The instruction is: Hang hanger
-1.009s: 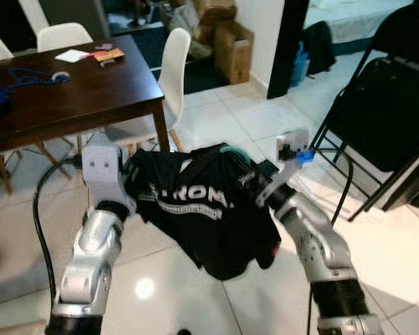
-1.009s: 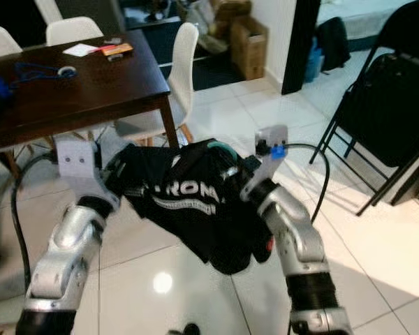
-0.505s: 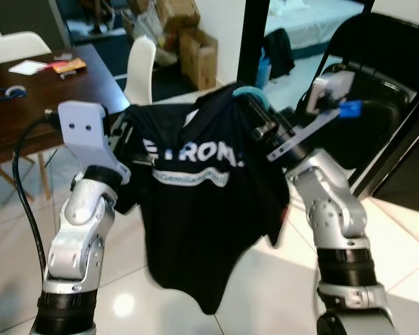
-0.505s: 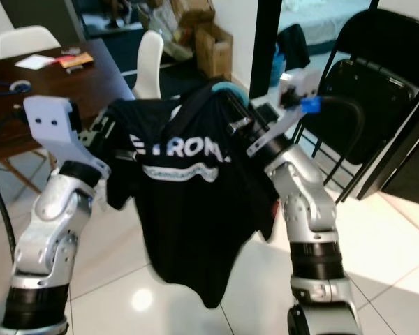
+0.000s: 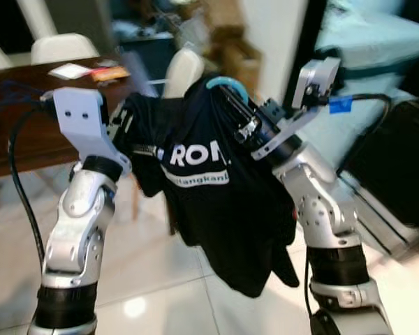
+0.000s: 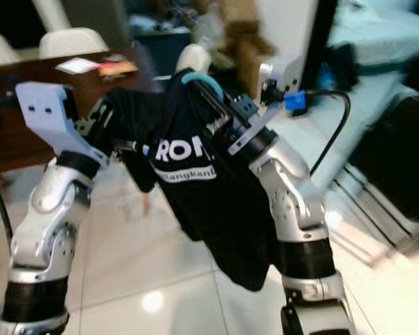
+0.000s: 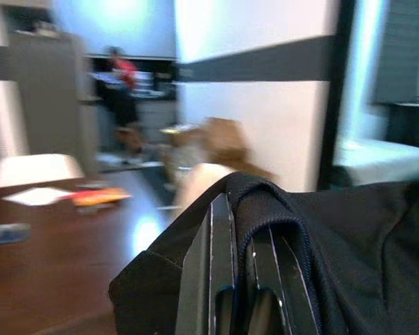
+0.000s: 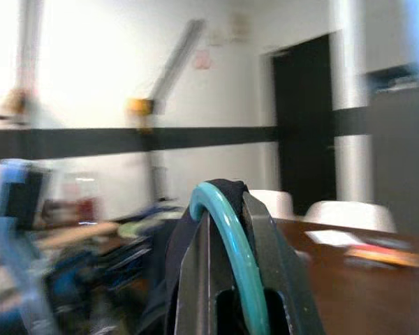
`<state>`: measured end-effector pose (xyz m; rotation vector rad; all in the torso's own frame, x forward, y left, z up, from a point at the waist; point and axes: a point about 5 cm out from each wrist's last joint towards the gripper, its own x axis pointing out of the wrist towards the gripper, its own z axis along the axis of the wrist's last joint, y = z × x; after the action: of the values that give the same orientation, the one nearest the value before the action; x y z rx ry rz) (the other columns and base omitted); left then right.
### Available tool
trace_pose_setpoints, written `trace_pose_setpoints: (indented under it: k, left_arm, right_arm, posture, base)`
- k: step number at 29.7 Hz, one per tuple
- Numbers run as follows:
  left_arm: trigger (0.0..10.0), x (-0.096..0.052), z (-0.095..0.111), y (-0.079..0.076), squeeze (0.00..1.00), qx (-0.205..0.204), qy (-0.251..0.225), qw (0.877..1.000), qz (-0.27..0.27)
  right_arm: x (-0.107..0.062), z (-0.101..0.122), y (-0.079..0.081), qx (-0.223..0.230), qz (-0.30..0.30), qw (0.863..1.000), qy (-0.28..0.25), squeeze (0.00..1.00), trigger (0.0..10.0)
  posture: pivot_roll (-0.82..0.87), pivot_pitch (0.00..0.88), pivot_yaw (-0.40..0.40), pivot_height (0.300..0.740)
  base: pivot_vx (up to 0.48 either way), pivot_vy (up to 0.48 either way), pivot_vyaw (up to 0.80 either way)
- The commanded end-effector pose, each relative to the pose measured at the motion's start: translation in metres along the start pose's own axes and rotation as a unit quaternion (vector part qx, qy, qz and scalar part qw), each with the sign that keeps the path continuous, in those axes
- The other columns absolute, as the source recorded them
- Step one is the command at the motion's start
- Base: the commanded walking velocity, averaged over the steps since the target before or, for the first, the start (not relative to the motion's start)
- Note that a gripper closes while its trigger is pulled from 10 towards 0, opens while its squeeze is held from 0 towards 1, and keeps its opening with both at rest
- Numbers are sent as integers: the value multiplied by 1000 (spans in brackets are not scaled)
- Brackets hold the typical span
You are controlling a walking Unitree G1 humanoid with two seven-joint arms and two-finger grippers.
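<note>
Both arms are raised in front of the robot, holding a black T-shirt point(image 5: 216, 188) with white lettering on a teal hanger point(image 5: 227, 85) in the air between them. The shirt drapes down off the hanger, clear of the white tiled floor point(image 5: 160, 279).

The right gripper point(image 5: 230, 105) points up and to the robot's left, its 2 black fingers closed on the hanger's teal hook. The right wrist view shows this close up: the teal hook point(image 8: 230, 237) curves over between the 2 fingers point(image 8: 265, 244), with black cloth behind it.

The left gripper point(image 5: 129, 129) reaches in toward the shirt's shoulder. In the left wrist view its 2 fingers point(image 7: 213, 265) are pinched together with a fold of the black shirt point(image 7: 321, 251) wrapped over them.

The eye views are blurred. Behind the left arm stands a dark wooden table point(image 5: 28, 132), with a paper point(image 5: 68, 70) and an orange item point(image 5: 108, 72) at its far edge, and white chairs point(image 5: 59, 47) around it.
</note>
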<state>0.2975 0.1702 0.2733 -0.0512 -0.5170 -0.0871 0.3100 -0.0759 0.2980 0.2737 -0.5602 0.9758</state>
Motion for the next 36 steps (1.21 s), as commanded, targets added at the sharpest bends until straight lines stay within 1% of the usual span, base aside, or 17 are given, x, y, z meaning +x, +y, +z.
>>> trace_pose_setpoints:
  k: [1,11,12,13,14,16,19,25,27,31,34,36]
  left_arm:
    - [10000,2,7,-1,0,1,-12,1000,-4]
    - [10000,6,12,-2,0,2,-18,1000,-9]
    - [10000,7,13,-2,0,2,-18,1000,-10]
    - [10000,8,14,-2,0,1,-19,1000,-12]
    - [10000,8,14,-2,0,1,-19,1000,-12]
    - [10000,10,16,-3,0,-1,-24,1000,-17]
    - [10000,13,21,-5,0,-9,-33,999,-30]
    - [10000,19,31,-9,0,-17,-49,998,-47]
    - [10000,20,36,-14,0,-27,-58,996,-58]
    - [10000,20,38,-21,0,-38,-61,995,-69]
    - [10000,20,39,-22,0,-40,-62,995,-71]
    - [10000,21,40,-22,0,-40,-63,995,-72]
  right_arm:
    - [2,2,5,5,19,1000,-4,0,10000]
    - [4,1,9,17,26,999,-10,0,10000]
    - [5,2,9,17,17,1000,-14,0,10000]
    - [8,3,4,23,-7,1000,-14,0,10000]
    - [8,3,4,23,-7,1000,-14,0,10000]
    - [10,3,-1,28,-36,999,-13,0,10000]
    - [11,0,-3,27,-41,999,1,0,10000]
    - [11,-1,-3,41,-43,998,7,0,10000]
    - [11,-1,-3,43,-44,998,6,0,10000]
    - [12,0,-3,43,-48,998,3,0,10000]
    - [12,1,-3,41,-49,998,0,0,10000]
    - [12,2,-3,42,-49,998,-2,0,10000]
  posture:
    - [-5,77,-4,740]
    - [-4,83,-1,740]
    - [-5,88,2,740]
    - [-5,88,2,740]
    - [-5,88,2,740]
    - [-5,88,2,740]
    - [-4,90,0,740]
    - [-3,92,0,740]
    - [-2,93,1,740]
    - [-1,93,1,740]
    - [-1,94,1,740]
    - [0,93,0,740]
  base:
    - [480,0,788]
    - [480,0,788]
    - [480,0,731]
    - [480,0,0]
    - [480,0,0]
    - [480,0,0]
    - [480,0,0]
    - [480,0,-800]
    - [480,0,-800]
    - [480,0,-800]
    - [480,0,-800]
    - [480,0,0]
